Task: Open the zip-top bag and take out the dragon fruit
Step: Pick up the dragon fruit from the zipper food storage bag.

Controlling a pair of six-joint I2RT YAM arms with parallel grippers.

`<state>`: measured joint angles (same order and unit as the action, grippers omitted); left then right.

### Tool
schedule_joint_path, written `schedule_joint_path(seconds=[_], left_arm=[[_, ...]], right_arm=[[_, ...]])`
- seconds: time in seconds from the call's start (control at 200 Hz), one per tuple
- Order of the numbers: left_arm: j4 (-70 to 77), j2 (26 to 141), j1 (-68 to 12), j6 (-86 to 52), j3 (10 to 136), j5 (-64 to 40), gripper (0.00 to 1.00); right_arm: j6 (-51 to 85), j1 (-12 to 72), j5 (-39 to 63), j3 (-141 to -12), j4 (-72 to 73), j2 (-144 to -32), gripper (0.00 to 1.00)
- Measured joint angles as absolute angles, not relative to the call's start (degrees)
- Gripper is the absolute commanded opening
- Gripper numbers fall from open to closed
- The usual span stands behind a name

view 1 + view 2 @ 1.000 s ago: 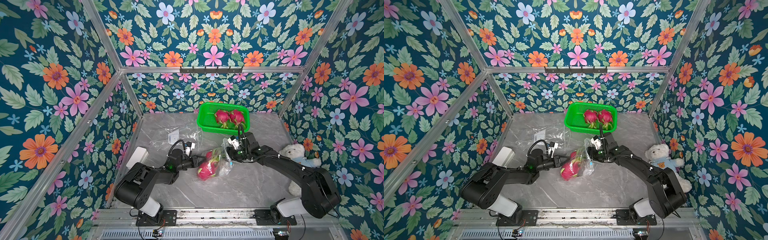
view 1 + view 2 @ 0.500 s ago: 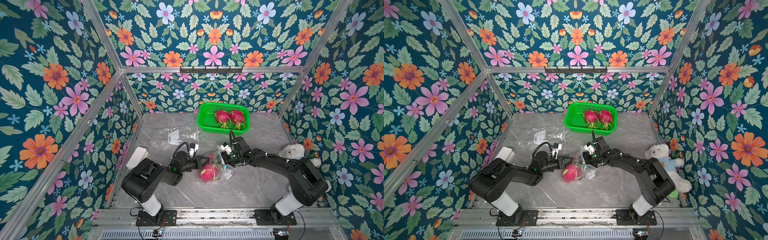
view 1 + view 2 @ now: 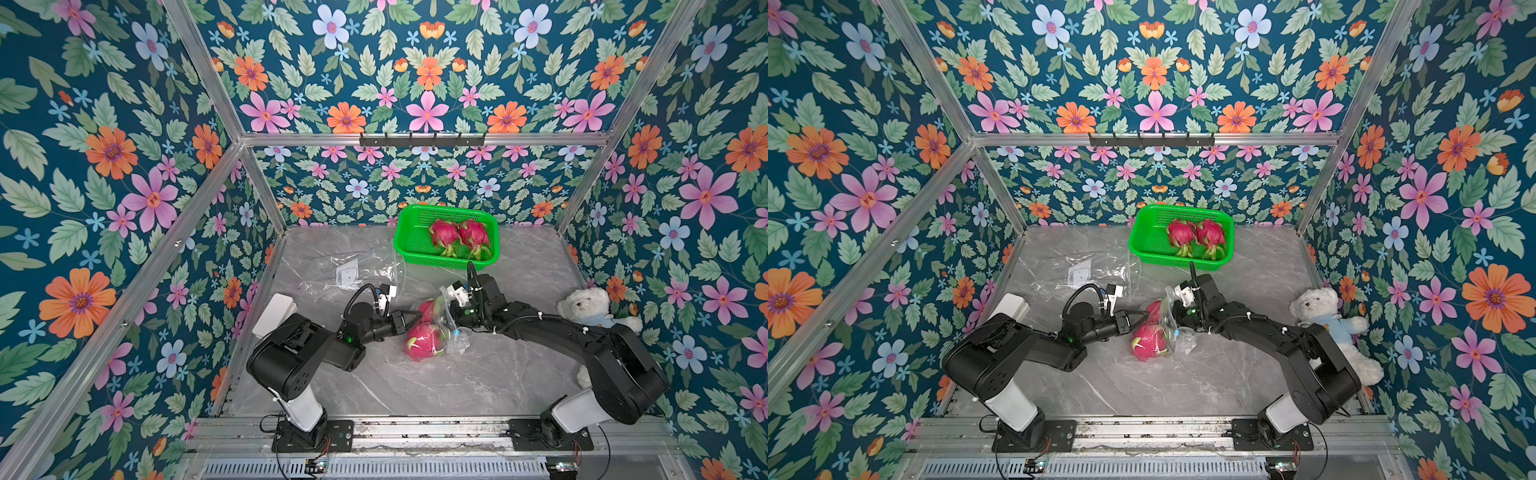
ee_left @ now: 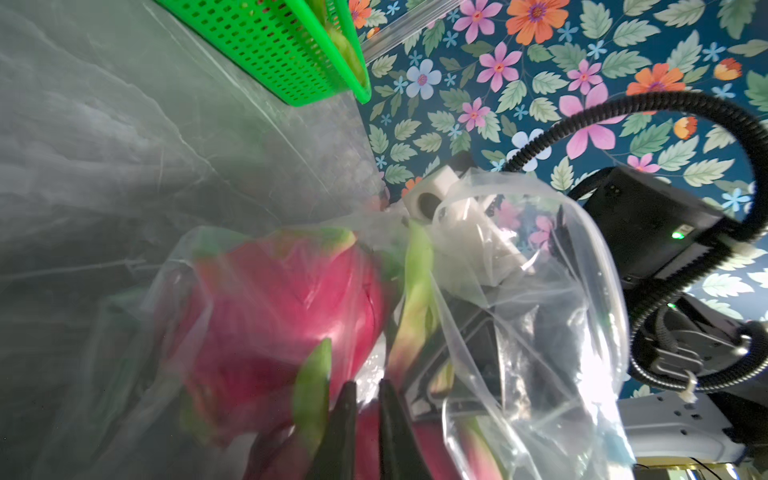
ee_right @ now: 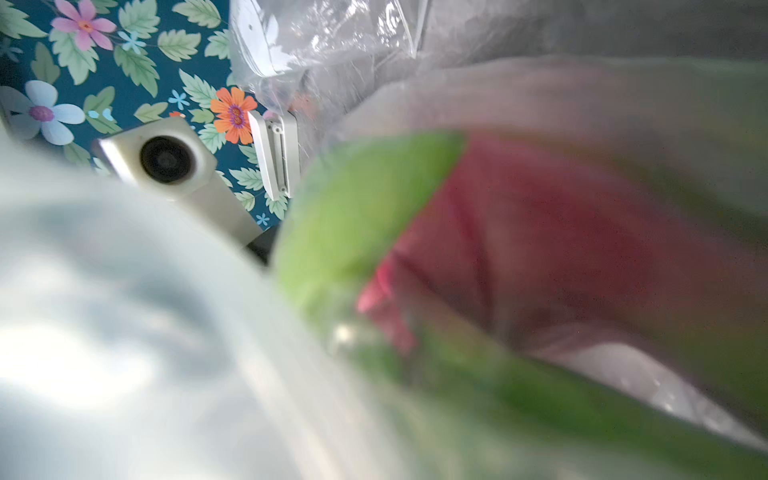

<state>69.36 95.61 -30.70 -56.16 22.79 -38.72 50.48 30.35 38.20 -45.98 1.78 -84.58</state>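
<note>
The clear zip-top bag (image 3: pixel 446 320) lies mid-table with two dragon fruit inside, one nearer the front (image 3: pixel 424 343) and one behind it (image 3: pixel 428 308). My left gripper (image 3: pixel 415 318) reaches in from the left, against the bag by the fruit. In the left wrist view its fingertips (image 4: pixel 365 384) stand a narrow gap apart over crinkled film and pink skin (image 4: pixel 274 299). My right gripper (image 3: pixel 452 316) presses into the bag's raised right side, its jaws hidden by plastic. The right wrist view is a blur of film (image 5: pixel 124 332) and fruit (image 5: pixel 540 232).
A green basket (image 3: pixel 446 262) at the back holds two more dragon fruit (image 3: pixel 444 235) (image 3: pixel 473 235). An empty clear bag (image 3: pixel 357 272) lies back left. A white box (image 3: pixel 276 309) sits by the left wall and a white teddy bear (image 3: pixel 590 305) by the right wall.
The left gripper has pushed right, up to the bag, and its fingers have parted slightly. The right gripper has come left and down into the bag's side. The bag's film now stands up.
</note>
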Motion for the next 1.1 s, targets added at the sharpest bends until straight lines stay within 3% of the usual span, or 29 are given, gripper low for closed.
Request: schedule_joint_path(seconds=[0.145, 0.43, 0.46, 0.69, 0.775, 0.875, 0.95, 1.0, 1.1], left_arm=[[67.75, 92.64, -26.15, -56.14, 24.32, -38.89, 0.63], [74.48, 96.68, -25.50, -59.90, 30.70, -44.84, 0.91], [76.40, 97.82, -25.50, -61.25, 30.98, -45.21, 0.99], [86.89, 106.21, -26.06, -70.39, 32.08, -48.05, 0.98], [88.14, 106.96, -27.00, -71.37, 32.67, -48.45, 0.89], [89.23, 107.92, -27.79, -71.88, 33.65, -49.56, 0.61], [89.25, 108.73, -27.79, -72.12, 34.44, -49.60, 0.35], [89.36, 109.19, -27.79, -72.36, 34.98, -49.98, 0.01], [89.60, 109.86, -27.83, -72.49, 35.42, -50.65, 0.00]], right_arm=[[46.00, 27.55, 38.65, -45.89, 1.69, -78.43, 0.00], [25.93, 25.65, 38.89, -43.88, 1.50, -71.26, 0.00], [23.94, 25.65, 38.81, -43.35, 1.54, -70.63, 0.00], [15.31, 25.54, 38.22, -40.84, 3.92, -68.62, 0.00], [14.57, 25.54, 38.28, -40.51, 4.62, -68.84, 0.00], [14.41, 25.54, 38.44, -40.34, 5.76, -69.58, 0.00], [14.44, 25.54, 38.37, -40.51, 6.15, -70.43, 0.00], [14.46, 25.47, 38.33, -40.77, 6.17, -71.24, 0.00], [15.05, 24.88, 38.44, -41.32, 6.37, -73.06, 0.00]])
